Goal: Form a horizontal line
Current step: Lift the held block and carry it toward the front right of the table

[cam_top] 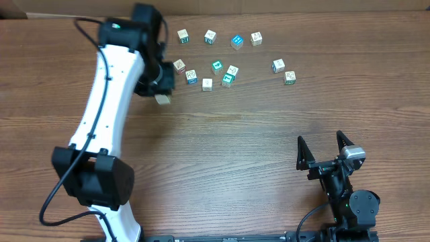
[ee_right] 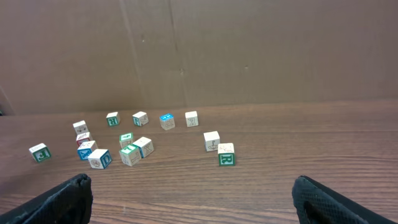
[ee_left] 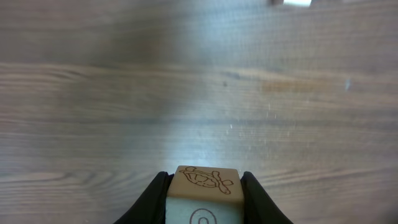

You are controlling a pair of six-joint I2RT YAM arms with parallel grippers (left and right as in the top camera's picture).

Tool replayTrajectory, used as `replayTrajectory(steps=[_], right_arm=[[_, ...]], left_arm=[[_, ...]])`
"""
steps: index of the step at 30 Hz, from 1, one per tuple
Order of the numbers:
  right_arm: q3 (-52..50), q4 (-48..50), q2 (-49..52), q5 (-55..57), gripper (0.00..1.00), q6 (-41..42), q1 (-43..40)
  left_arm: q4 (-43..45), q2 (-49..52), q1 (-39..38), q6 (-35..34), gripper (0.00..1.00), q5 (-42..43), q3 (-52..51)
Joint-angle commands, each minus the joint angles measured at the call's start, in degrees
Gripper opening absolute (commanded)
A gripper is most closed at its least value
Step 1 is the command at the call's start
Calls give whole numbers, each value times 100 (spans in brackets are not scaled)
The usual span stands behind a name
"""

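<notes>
My left gripper [cam_top: 161, 93] is shut on a small tan picture cube [cam_top: 162, 100], just left of the scattered cubes. In the left wrist view the held cube [ee_left: 202, 179] shows a turtle drawing on top, pinched between both black fingers of the left gripper [ee_left: 204, 193] above bare wood. Several loose cubes [cam_top: 217, 66] lie spread out at the table's far middle, two of them touching. No long touching row of cubes shows. My right gripper [cam_top: 324, 151] is open and empty near the front right. It faces the cubes [ee_right: 129, 154] from afar, its jaws [ee_right: 193, 190] wide apart.
Four separate cubes [cam_top: 210, 37] sit spaced along the far side, and two more [cam_top: 289, 77] lie to the right. A brown cardboard wall [ee_right: 199, 50] stands behind the table. A blurred white cube edge [ee_left: 292, 2] shows at the top of the left wrist view.
</notes>
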Motion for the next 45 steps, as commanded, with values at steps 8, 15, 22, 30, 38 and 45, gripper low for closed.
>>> replayTrajectory(steps=[8, 15, 22, 30, 38, 45], right_arm=[[-61, 26, -57, -33, 100, 35, 31], [-61, 26, -57, -33, 100, 35, 31], [-61, 28, -57, -33, 100, 35, 31], [-61, 28, -57, -33, 100, 35, 31], [-61, 28, -57, -33, 100, 35, 31], [-61, 26, -57, -33, 100, 35, 31]], left_arm=[[970, 42, -931, -942, 4, 74, -1803], [2260, 42, -1467, -1537, 4, 15, -2787], [3117, 42, -1950, -1862, 4, 13, -3268], [3582, 42, -2249, -1858, 4, 76, -3394], [3738, 42, -2328, -2465, 4, 2, -3397], [3921, 42, -2671, -3134, 4, -463, -3397]])
